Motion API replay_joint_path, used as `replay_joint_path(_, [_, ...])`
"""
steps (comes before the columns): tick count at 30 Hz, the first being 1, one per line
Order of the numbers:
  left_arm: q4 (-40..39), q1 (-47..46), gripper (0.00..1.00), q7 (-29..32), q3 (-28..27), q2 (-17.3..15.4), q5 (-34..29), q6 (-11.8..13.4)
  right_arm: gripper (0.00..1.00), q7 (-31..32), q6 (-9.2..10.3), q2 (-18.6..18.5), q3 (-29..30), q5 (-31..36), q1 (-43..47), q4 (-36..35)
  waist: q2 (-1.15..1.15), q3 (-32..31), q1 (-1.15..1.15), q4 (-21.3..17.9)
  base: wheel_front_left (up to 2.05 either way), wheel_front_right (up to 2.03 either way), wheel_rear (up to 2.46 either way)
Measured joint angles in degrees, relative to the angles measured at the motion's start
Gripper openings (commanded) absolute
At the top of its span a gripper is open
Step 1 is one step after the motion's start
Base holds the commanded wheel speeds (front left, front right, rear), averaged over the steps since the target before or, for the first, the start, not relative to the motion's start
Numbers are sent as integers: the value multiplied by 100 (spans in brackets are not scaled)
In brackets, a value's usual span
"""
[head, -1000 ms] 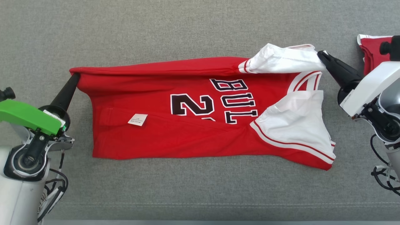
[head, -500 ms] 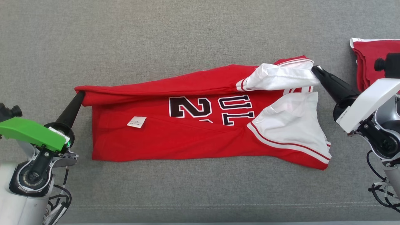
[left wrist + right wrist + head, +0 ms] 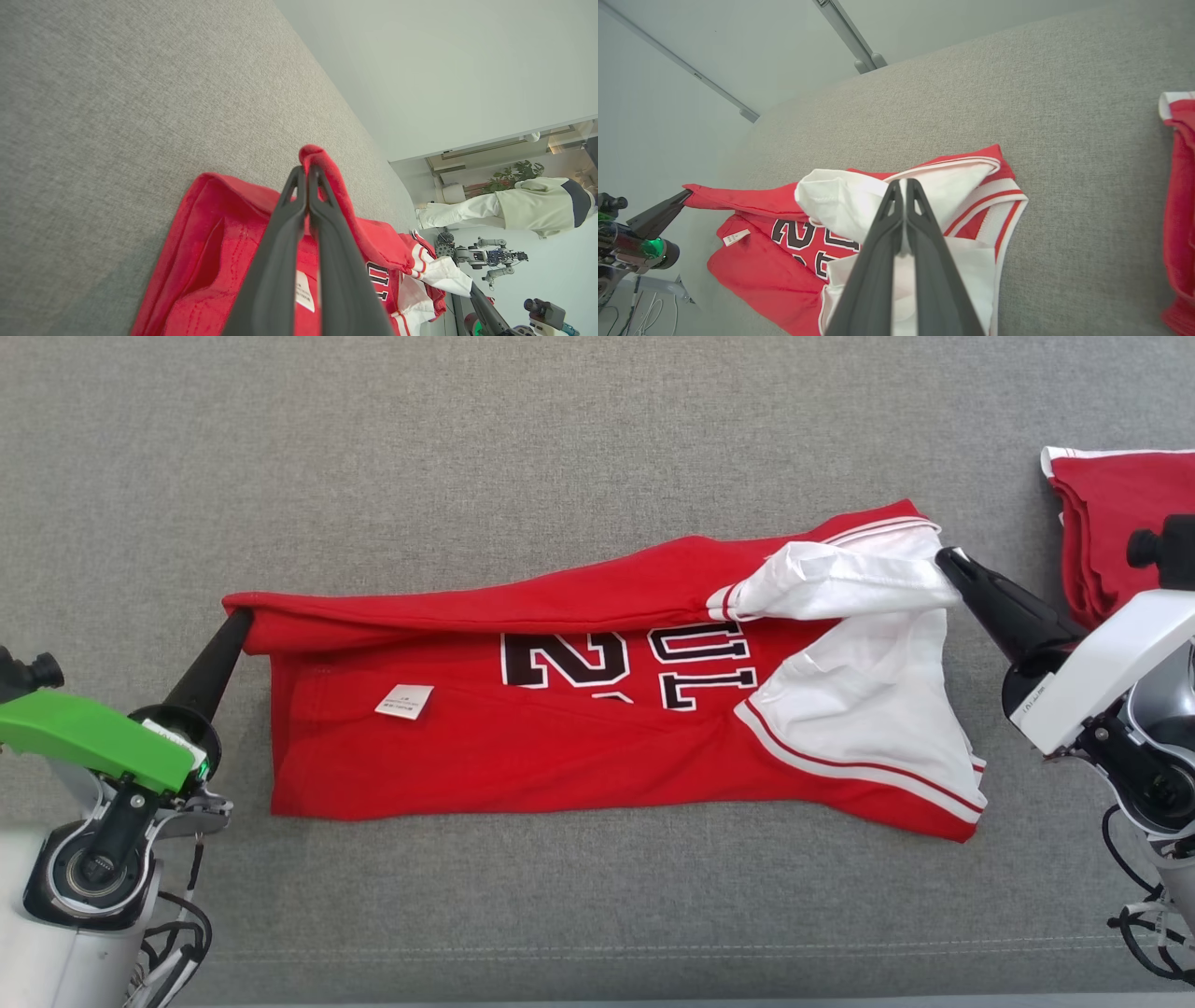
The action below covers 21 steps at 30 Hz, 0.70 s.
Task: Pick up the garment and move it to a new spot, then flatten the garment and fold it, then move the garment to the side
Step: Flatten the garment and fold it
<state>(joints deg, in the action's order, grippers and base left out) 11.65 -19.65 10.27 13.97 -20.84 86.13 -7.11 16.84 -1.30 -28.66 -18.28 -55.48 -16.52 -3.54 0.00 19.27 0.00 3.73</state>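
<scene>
The garment, a red jersey with white sleeves and black lettering, lies lengthways across the middle of the grey surface, hem to the robot's left and shoulders to its right. Its far long edge is raised and rolled toward the robot, so that it covers the tops of the number and letters. A small white label sits on the red cloth near the hem end.

The left hand is closed on the far hem corner, its two dark fingers pressed together with a ridge of red cloth pinched between their tips. The right hand is closed as well and grips the garment at the far shoulder, where one white sleeve bunches up against its tips. The other sleeve lies spread flat nearer the robot.

At the right edge of the head view a stack of folded red clothes with white trim rests on the surface, well apart from the garment.

The left wrist view looks along the garment's length and takes in the room past the surface: a person in pale clothes, a green plant and another robot arm. The right wrist view looks the opposite way and shows a pale wall with a grey rail running down it
</scene>
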Motion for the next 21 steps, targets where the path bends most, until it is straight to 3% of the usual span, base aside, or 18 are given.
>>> replay_joint_path(9, [-230,-62,0,0,-118,-134,0,1,0,12,140,-21,80,-9,-31,-333,0,203,0,-34,0,0,0])
replay_joint_path(21, [-349,-1173,0,87,-155,-371,-170,115,0,193,240,-48,91,81,-1086,-530,0,868,0,-99,0,0,0])
